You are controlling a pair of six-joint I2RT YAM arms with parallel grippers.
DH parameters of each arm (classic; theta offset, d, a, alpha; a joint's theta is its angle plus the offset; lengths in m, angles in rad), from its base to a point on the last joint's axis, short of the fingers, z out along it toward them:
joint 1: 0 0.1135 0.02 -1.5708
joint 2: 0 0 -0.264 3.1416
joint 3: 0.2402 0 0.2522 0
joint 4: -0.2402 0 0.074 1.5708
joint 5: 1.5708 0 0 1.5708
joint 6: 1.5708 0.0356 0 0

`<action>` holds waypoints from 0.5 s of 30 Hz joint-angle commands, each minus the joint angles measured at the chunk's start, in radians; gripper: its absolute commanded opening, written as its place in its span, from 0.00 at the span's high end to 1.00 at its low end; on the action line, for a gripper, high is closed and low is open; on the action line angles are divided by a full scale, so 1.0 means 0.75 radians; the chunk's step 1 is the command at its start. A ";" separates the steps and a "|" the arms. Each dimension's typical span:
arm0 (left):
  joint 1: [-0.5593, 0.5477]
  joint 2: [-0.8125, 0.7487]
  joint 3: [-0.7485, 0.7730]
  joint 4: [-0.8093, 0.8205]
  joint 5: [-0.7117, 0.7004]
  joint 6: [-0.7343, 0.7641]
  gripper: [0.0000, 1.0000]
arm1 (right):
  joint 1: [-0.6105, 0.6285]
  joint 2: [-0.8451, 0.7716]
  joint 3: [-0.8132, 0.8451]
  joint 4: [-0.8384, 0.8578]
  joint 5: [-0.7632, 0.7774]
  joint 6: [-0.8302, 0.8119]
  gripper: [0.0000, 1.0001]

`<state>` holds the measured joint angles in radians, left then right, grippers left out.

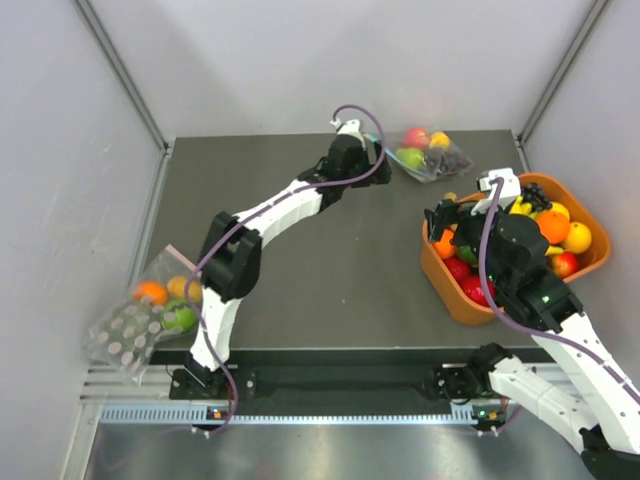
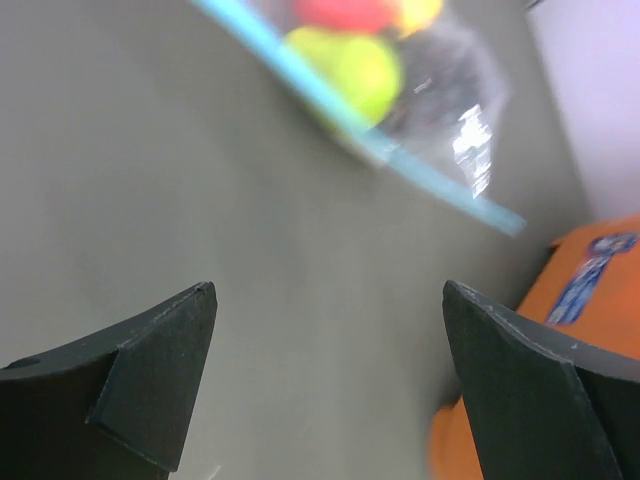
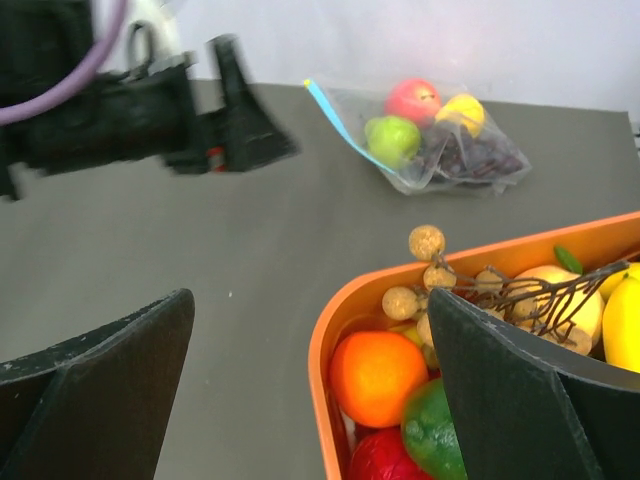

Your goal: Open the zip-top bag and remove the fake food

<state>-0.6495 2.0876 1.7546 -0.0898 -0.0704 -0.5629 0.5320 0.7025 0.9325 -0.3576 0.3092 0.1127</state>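
The zip-top bag (image 1: pixel 436 166) lies flat at the back of the dark table, its teal zip strip (image 2: pixel 420 170) facing my left gripper. Through the plastic I see the fake food: a red apple (image 3: pixel 415 100), a green fruit (image 3: pixel 392 138), a yellow lemon (image 3: pixel 462 112) and dark grapes (image 3: pixel 472 155). My left gripper (image 1: pixel 378 160) hovers open just left of the strip, apart from it, with only table between its fingers (image 2: pixel 160 370). My right gripper (image 1: pixel 437 218) is open and empty over the far left corner of the orange bin (image 3: pixel 328 340).
The orange bin (image 1: pixel 455 300) at the right is full of loose fruit. A second clear bag (image 1: pixel 140 315) with a pinkish edge and fruit inside lies off the table's left edge. Grey walls close in the back and both sides.
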 commanded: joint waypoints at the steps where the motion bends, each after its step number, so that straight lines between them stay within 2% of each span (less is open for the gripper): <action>1: -0.062 0.153 0.290 0.108 -0.049 -0.121 0.01 | -0.010 -0.026 -0.008 0.027 -0.040 0.005 0.00; 2: -0.077 0.251 0.431 0.067 -0.049 -0.145 0.01 | -0.010 -0.026 -0.012 0.029 -0.056 0.005 0.00; 3: -0.083 0.300 0.432 0.067 -0.051 -0.145 0.01 | -0.010 -0.026 -0.016 0.027 -0.056 0.005 0.00; 4: -0.089 0.343 0.564 0.020 -0.051 -0.178 0.01 | -0.010 -0.031 -0.022 0.027 -0.071 0.011 0.00; 6: -0.105 0.438 0.669 0.007 -0.080 -0.207 0.01 | -0.008 -0.039 -0.041 0.041 -0.093 0.019 0.00; 15: -0.149 0.585 0.775 0.038 -0.188 -0.282 0.01 | -0.010 -0.092 -0.088 0.060 -0.152 0.038 0.00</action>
<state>-0.7601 2.5095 2.2715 -0.0948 -0.1612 -0.7399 0.5316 0.6544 0.8696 -0.3592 0.2176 0.1280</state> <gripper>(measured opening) 0.991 0.996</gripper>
